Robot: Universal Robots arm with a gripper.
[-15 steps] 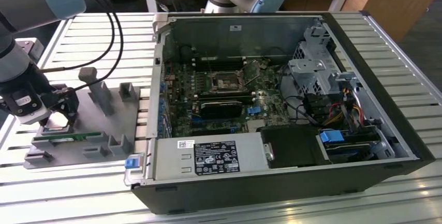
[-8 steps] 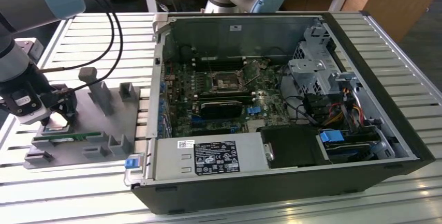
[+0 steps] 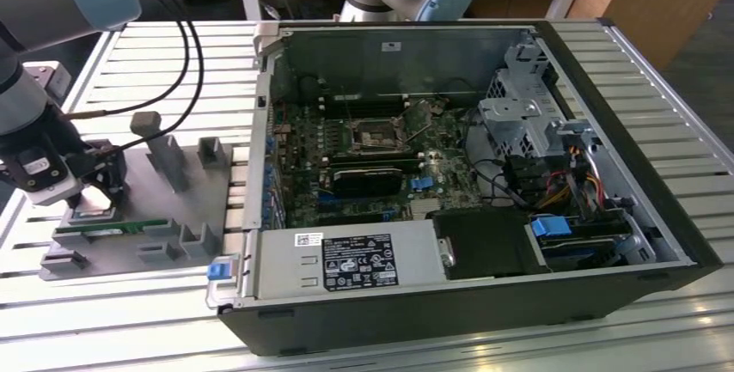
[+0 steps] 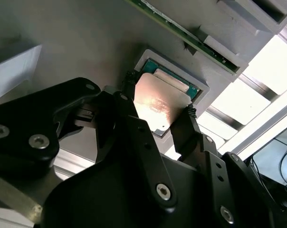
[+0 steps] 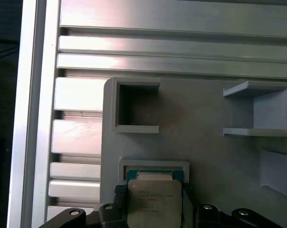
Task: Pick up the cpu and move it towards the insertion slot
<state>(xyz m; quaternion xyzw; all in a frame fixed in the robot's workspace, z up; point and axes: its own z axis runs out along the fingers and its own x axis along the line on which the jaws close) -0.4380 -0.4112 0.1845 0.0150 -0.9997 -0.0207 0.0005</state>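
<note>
A slatted metal counter (image 3: 172, 41) carries everything, and most of it is taken up by an open computer case (image 3: 459, 303) lying on its side with its board facing up. At the exterior view's left the robot arm (image 3: 29, 106) reaches down over a grey fixture (image 3: 126, 247) that sits on the counter just beside the case. A thin green memory stick (image 3: 109, 228) lies along the fixture near its front edge. Inside the case, on the board, the insertion slot (image 3: 373, 136) shows as a dark square in a silvery frame, well apart from the arm. The gripper (image 3: 94, 192) is lowered onto the fixture, close behind the memory stick. In both wrist views the gripper (image 4: 158, 99) (image 5: 154, 197) straddles the fixture's square recess (image 5: 153, 165), and its two black fingers (image 4: 129, 102) press against opposite edges of the cpu (image 4: 157, 107) (image 5: 154, 204), pinching it between them. The cpu lies silvery face up over that recess, with a green strip showing along its far edge inside the recess rim; whether it has lifted clear of the recess floor cannot be told. In the exterior view the cpu (image 3: 92, 213) is a pale patch directly under the gripper.
</note>
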